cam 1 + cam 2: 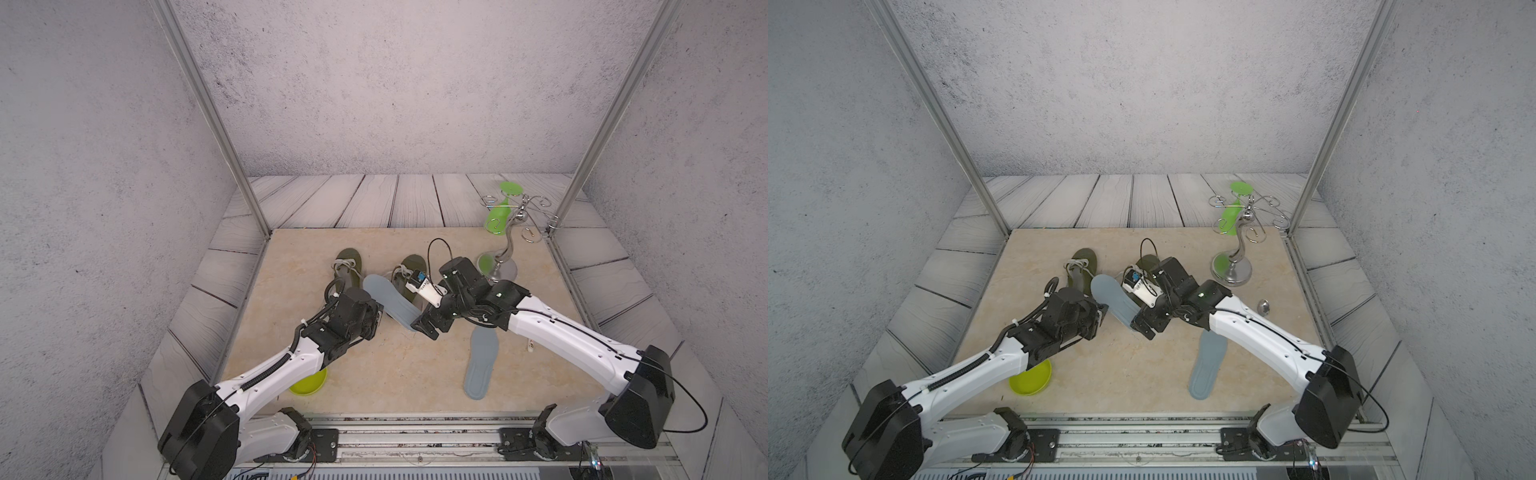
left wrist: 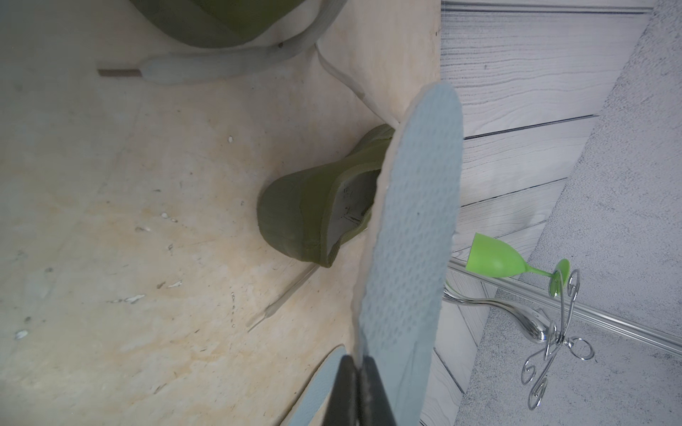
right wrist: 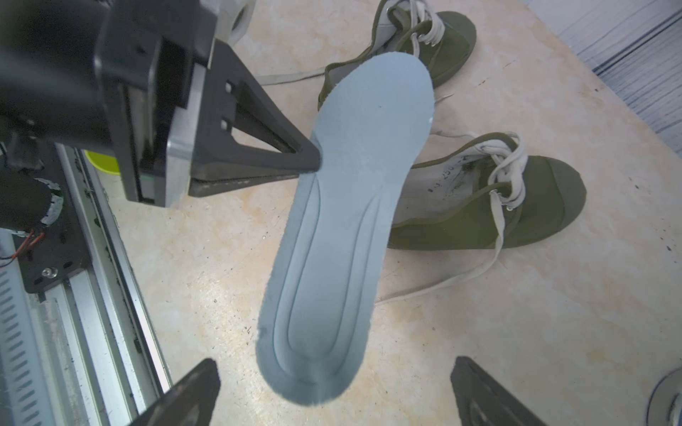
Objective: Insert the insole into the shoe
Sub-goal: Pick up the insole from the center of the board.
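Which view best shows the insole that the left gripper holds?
The right wrist view: the held insole shows full length, the left gripper pinching its edge. The left wrist view foreshortens it, dotted face only. In both top views the right arm hides its near end.

Matt grey-blue foam insole (image 3: 343, 221), olive canvas shoe (image 3: 535, 217) with pale woven laces (image 3: 511, 173), shiny chrome metal stand (image 1: 505, 270), smooth green plastic glass (image 2: 494, 258), smooth stone-look table (image 1: 374, 374)

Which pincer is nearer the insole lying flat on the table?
Right. The right pincer hangs open well to the left of the far end of the flat insole. The left pincer, shut on the other insole, sits farther off, beyond the right one.
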